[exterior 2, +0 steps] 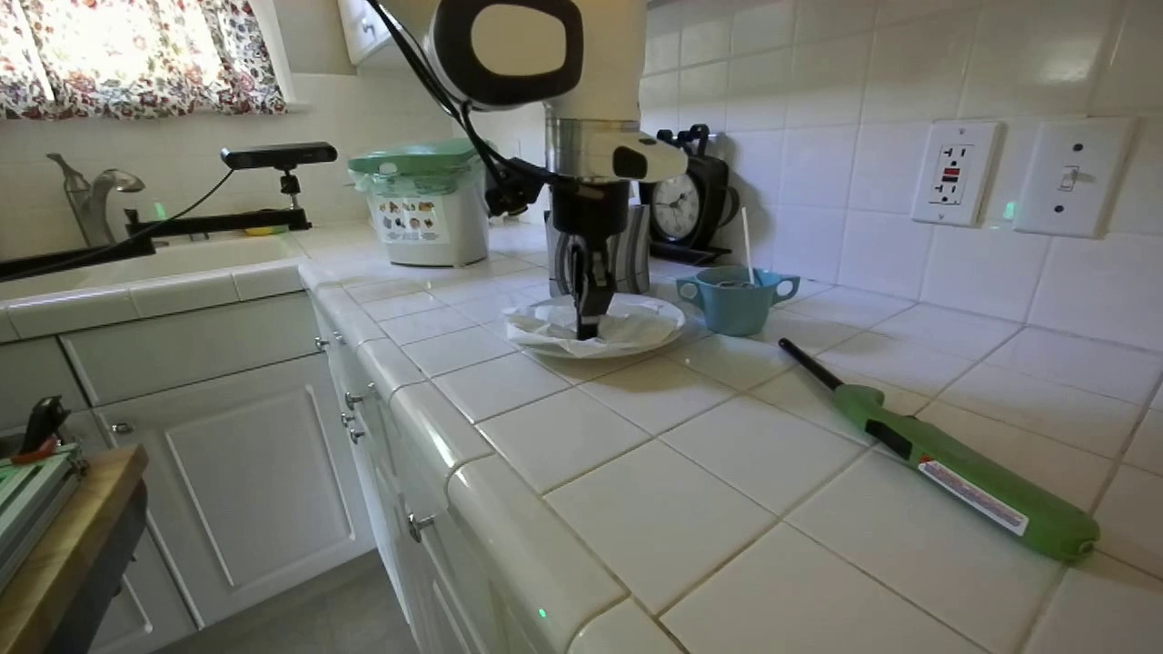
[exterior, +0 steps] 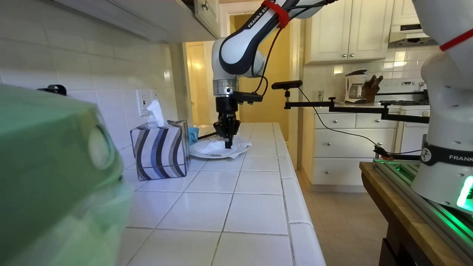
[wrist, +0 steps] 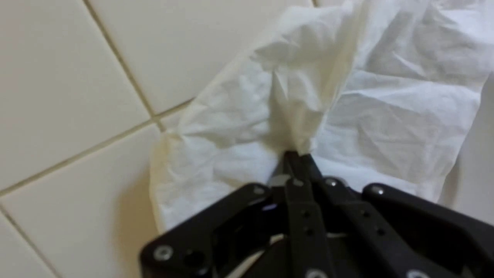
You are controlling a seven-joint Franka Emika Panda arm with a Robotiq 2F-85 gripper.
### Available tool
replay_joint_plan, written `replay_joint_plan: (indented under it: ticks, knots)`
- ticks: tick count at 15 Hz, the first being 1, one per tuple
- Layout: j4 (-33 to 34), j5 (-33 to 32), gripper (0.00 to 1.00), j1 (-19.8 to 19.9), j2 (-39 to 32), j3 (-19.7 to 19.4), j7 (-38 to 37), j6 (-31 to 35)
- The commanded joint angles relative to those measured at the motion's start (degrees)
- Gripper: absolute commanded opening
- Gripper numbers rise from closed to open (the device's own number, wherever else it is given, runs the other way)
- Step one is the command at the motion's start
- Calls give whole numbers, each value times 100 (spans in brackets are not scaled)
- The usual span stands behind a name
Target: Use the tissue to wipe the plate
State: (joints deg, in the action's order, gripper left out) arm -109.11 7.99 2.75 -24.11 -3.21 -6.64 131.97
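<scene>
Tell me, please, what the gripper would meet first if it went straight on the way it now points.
Pointing down, the gripper, shut on the tissue, would likely meet more of that tissue first, then the plate beneath; how close the plate lies is hidden.

I see one countertop (exterior 2: 636, 509), one plate (exterior 2: 670, 315), one crumpled tissue (wrist: 231, 131), and one striped tissue box (exterior: 160, 153) with a second tissue (exterior: 156, 112) poking out. There is one blue cup (exterior 2: 738, 307), one alarm clock (exterior 2: 677, 207), one green lighter (exterior 2: 954, 459) and one green-topped bin (exterior 2: 422, 218). One end effector (exterior 2: 589, 329) has two fingers (wrist: 299, 200). Then one outlet (exterior 2: 956, 173), one light switch (exterior 2: 1074, 177), one coffee maker (exterior: 356, 90) and one knife block (exterior: 369, 93).
</scene>
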Motion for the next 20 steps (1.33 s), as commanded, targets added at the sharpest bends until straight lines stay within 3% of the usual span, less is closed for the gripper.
replay_joint_plan:
  ticks: [1,12,16,20]
  knots:
    - [106,-69,0,36,-129,-48,-48,148]
    - [267,68,0,-132,-292,363,124,717]
    - [53,28,0,-174,-74,397,67,483]
    - [-119,-168,0,-215,165,109,-330,-104]
